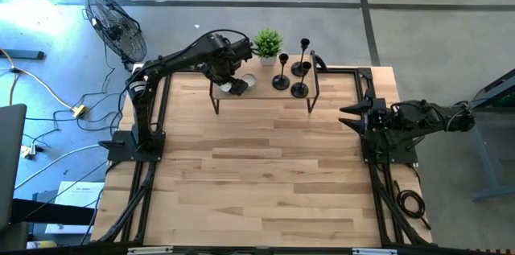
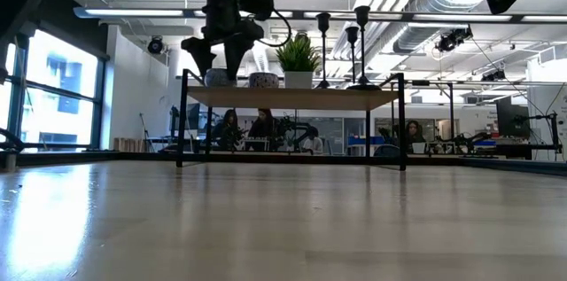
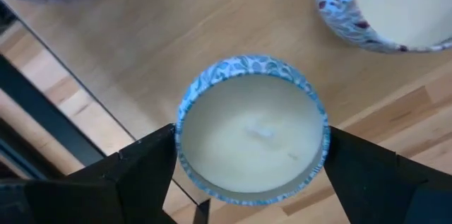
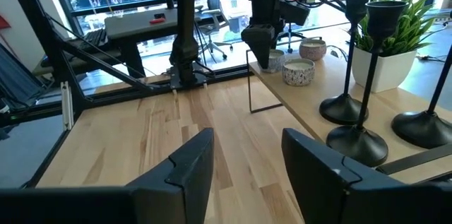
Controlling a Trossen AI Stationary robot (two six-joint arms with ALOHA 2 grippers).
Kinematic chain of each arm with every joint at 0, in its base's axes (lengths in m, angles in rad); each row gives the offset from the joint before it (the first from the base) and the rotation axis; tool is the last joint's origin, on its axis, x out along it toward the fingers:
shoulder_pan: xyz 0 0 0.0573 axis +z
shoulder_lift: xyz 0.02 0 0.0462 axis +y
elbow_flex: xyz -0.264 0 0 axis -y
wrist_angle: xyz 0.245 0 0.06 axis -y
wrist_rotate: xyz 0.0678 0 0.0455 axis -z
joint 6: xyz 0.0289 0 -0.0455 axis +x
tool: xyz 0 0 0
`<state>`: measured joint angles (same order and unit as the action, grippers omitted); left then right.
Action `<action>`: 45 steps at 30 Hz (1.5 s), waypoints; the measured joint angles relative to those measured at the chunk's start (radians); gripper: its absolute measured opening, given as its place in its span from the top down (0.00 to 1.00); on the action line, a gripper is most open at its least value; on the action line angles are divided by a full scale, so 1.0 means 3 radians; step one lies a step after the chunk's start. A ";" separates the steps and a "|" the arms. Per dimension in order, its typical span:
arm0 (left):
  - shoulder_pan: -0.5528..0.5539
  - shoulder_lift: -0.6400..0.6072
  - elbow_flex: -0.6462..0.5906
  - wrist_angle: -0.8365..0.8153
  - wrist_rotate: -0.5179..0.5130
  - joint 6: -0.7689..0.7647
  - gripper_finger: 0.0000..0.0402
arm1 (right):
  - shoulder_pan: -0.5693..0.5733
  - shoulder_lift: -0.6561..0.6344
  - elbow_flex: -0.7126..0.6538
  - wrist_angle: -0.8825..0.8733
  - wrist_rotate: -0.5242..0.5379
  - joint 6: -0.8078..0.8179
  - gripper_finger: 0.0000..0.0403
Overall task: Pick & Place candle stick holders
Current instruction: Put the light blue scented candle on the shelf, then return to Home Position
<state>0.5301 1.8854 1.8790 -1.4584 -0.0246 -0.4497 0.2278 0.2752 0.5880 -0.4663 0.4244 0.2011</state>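
Left gripper (image 3: 251, 181), fingers spread, straddles a blue-patterned candle (image 3: 252, 138) near the shelf's (image 1: 265, 94) left end; right gripper (image 1: 351, 115) idles open at the table's right edge

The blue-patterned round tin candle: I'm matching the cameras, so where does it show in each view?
High view: partly hidden under the left gripper on the wooden shelf.
Low view: blue-patterned round tin candle on the shelf's left end.
Left wrist view: centre, between the jaws.
Right wrist view: partly hidden behind that gripper.
Shared landmark: green potted plant.
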 joint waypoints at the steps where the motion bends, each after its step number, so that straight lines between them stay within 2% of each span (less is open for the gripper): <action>1: 0.0000 0.0000 0.0000 -0.0001 0.0046 -0.0001 0.19 | 0.0000 0.0000 0.0000 0.0000 0.0000 0.0000 0.60; 6: 0.0000 -0.0001 0.0098 -0.0007 0.0224 -0.0005 0.19 | 0.0000 0.0000 0.0000 0.0002 -0.0017 0.0008 0.60; 11: 0.0000 -0.0003 0.0364 -0.0079 0.0230 -0.0005 0.18 | 0.0001 0.0000 0.0000 0.0013 -0.0049 0.0031 0.60; 18: -0.0001 -0.0015 0.0896 -0.0372 0.0025 0.0018 0.18 | 0.0001 0.0000 0.0000 0.0021 -0.0103 0.0046 0.60; 24: -0.0115 -0.0180 0.1383 -0.0380 0.0470 0.0056 0.18 | 0.0002 0.0000 0.0000 0.0038 -0.0207 0.0098 0.61; 27: -0.0307 -0.0184 0.1585 -0.0300 0.0509 -0.0005 0.18 | 0.0002 0.0000 0.0000 0.0137 -0.0235 0.0072 0.61; 35: -0.0774 -0.0206 0.1545 0.0398 0.0685 -0.0089 0.19 | 0.0002 -0.0001 0.0000 0.0658 -0.0722 -0.0071 0.64; 38: -0.0988 -0.0188 0.1540 0.0685 0.0671 -0.0113 0.26 | 0.0002 -0.0001 0.0000 0.0820 -0.1047 0.0035 0.70; 41: -0.1245 -0.0190 0.1541 0.1057 0.0758 0.0006 0.37 | 0.0002 -0.0001 0.0000 0.0900 -0.1328 0.0117 0.78; 45: -0.1556 -0.0191 0.1540 0.1347 0.0495 0.0220 0.58 | 0.0002 -0.0001 0.0000 0.0896 -0.1506 0.0156 0.92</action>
<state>0.0633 1.8282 2.3409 -1.0542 0.1239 -0.3838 0.2283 0.2749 0.5880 -0.1974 -0.0276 0.2478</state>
